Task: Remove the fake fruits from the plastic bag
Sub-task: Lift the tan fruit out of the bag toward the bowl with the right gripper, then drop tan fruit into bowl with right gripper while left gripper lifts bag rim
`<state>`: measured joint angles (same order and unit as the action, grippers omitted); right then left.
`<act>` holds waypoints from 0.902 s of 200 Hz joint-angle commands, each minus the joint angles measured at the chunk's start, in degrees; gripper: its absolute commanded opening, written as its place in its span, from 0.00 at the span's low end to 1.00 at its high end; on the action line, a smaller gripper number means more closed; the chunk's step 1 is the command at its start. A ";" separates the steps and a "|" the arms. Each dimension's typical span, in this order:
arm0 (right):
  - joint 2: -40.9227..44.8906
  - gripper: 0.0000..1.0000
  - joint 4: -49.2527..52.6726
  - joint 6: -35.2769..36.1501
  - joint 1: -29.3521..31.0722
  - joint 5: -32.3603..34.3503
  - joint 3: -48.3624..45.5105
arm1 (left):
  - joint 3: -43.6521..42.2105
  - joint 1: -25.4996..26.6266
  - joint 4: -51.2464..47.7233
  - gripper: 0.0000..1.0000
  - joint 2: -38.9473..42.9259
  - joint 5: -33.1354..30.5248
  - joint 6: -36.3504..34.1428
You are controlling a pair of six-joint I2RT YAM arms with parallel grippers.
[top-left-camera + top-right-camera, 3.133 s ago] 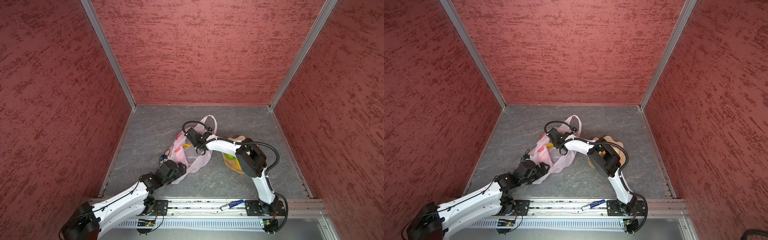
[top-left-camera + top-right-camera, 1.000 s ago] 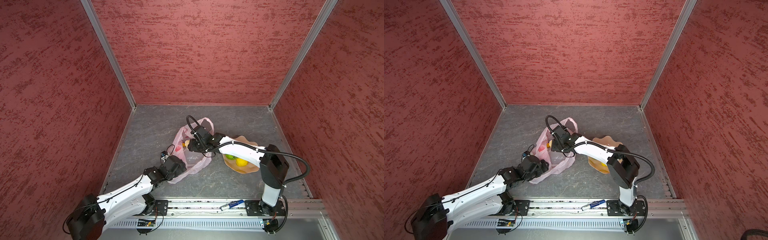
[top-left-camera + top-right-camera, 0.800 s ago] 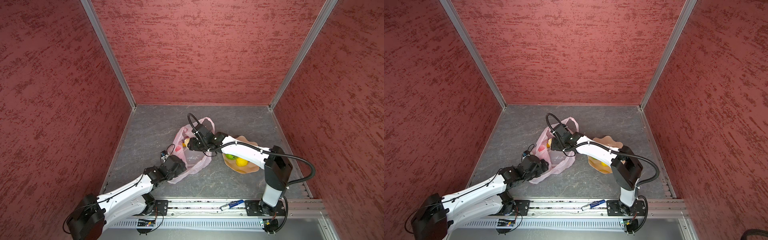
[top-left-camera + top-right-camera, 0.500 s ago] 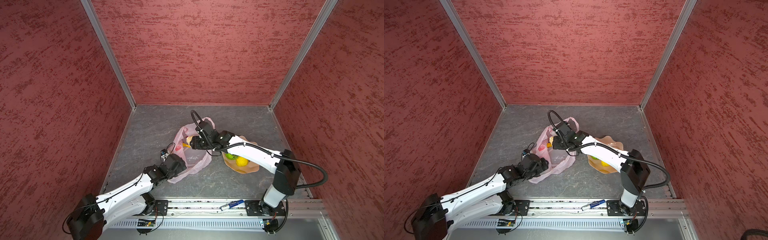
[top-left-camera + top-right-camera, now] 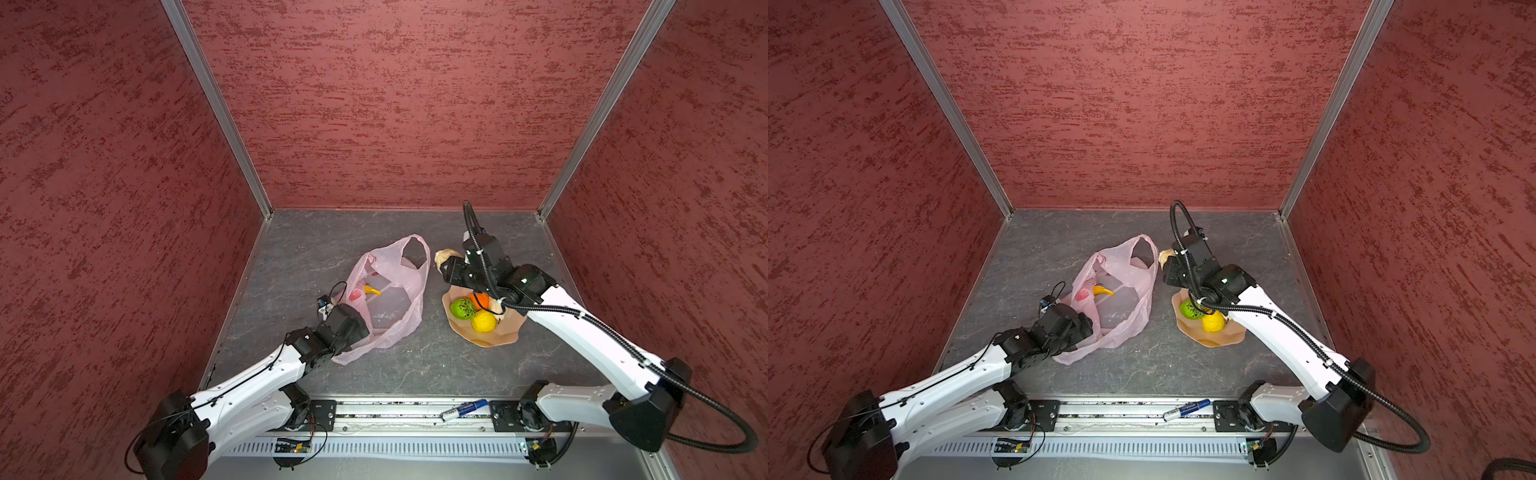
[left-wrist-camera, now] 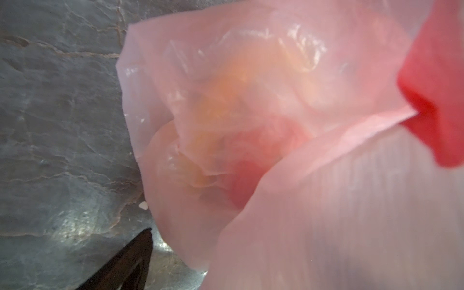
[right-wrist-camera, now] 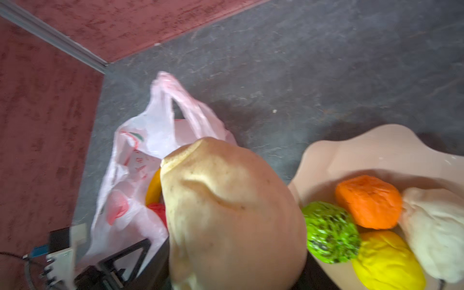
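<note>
The pale pink plastic bag point(image 5: 399, 286) point(image 5: 1125, 303) lies on the grey floor with its mouth open. A yellow banana point(image 5: 372, 290) point(image 7: 153, 187) and a red ball point(image 7: 157, 208) sit inside it. My left gripper point(image 5: 360, 323) is open at the bag's near left edge. One dark finger point(image 6: 130, 258) shows and bag film covers the rest. My right gripper point(image 5: 449, 266) is shut on a cream-white piece point(image 5: 446, 254) point(image 7: 226, 206), held between the bag and the bowl. The green ball point(image 5: 463, 307), lemon point(image 5: 483, 322), orange one point(image 5: 478, 298) and another cream piece point(image 7: 434, 231) lie in the bowl.
The peach petal-edged bowl point(image 5: 500, 338) point(image 7: 351, 155) stands right of the bag. A blue marker point(image 5: 463, 409) lies on the front rail. Red walls close in the left, back and right sides.
My right gripper has lifted out of the bag's mouth and moved right toward the bowl with the cream-white piece in it. The left arm has stayed at the bag.
</note>
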<state>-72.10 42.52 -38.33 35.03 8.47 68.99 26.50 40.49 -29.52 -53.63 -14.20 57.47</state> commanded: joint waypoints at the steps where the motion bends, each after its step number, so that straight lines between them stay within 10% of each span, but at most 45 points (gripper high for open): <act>1: 0.73 0.40 1.71 3.48 -3.92 0.82 -2.86 | 1.89 -0.58 -2.31 0.96 0.10 -1.45 -1.78; 180: -10.37 0.43 -6.17 11.04 -19.25 -7.80 -10.84 | 6.85 -11.03 -5.77 0.96 -1.01 0.19 -9.43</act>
<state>-81.28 39.16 -28.01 16.27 2.22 58.30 31.79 30.61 -35.16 -53.95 -14.81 50.15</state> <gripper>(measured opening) 0.560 0.962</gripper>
